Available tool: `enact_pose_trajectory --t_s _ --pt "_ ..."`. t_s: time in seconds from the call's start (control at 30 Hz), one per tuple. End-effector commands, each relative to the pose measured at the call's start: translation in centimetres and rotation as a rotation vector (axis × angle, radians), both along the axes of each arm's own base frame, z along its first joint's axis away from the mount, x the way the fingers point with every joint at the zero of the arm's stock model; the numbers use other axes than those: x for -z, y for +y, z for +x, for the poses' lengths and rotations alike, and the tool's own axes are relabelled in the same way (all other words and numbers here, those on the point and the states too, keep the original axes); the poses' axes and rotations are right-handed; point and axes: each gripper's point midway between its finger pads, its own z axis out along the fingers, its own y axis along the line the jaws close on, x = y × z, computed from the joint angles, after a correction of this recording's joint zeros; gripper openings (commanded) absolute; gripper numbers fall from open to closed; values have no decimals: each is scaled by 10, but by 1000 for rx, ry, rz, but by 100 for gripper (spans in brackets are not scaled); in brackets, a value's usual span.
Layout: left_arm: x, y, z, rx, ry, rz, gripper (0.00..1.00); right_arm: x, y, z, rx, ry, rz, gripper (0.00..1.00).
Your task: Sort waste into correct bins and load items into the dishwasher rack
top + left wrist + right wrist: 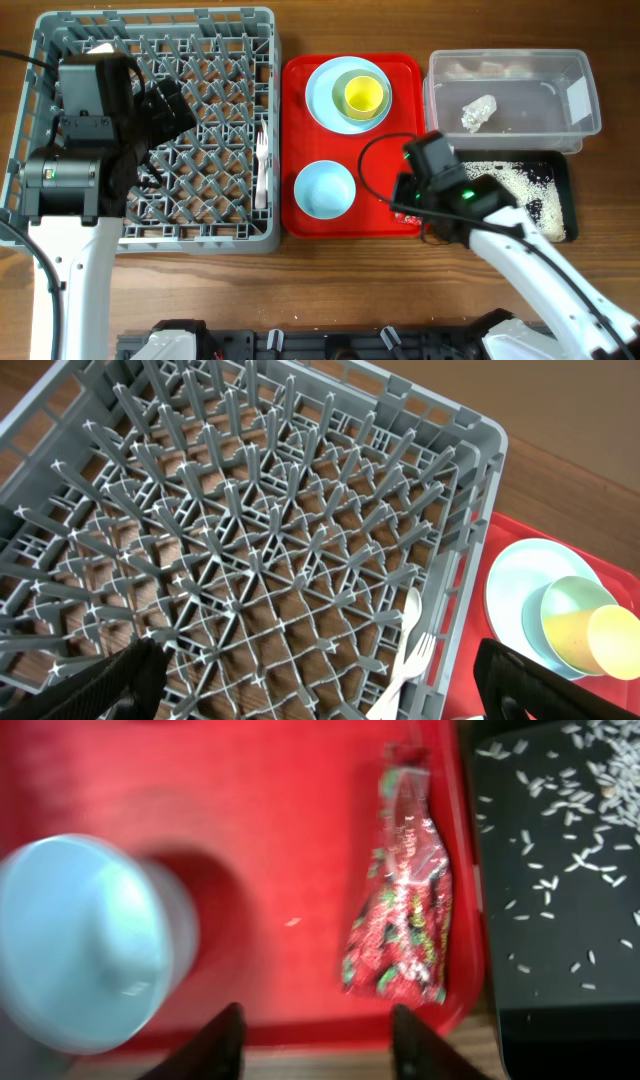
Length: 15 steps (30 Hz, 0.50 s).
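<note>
Red foil is catching the light on the red tray: the shiny wrapper I am lining up on. It is lying at about one o'clock from my right pincer, just inside the tray's edge and beside the black tray speckled with rice crumbs. Its long axis is running twelve to six, square across my closing line, so I am judging a small shift toward three o'clock before descending. My fingers are standing apart, gripping nothing. The pale blue bowl is sitting at ten o'clock. My left pincer is hanging wide apart over the dishwasher rack, much farther off.
</note>
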Motion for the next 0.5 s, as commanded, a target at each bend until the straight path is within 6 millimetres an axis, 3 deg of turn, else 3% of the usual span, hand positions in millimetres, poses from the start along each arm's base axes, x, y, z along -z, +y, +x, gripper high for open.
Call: enact_pose_trajectory --t_s 0.0,0.1,0.23,0.47 --pt "-4 4 0 -13 -11 10 100 24 -11 10 91 -56 -119 36" --pt "-4 4 0 -13 -11 10 100 44 -8 16 79 -44 -170 37" --pt "-4 4 0 -13 -11 10 100 71 -22 26 107 -36 -298 39" --pt "-4 4 0 -13 -11 10 100 87 -20 35 109 -45 -311 34"
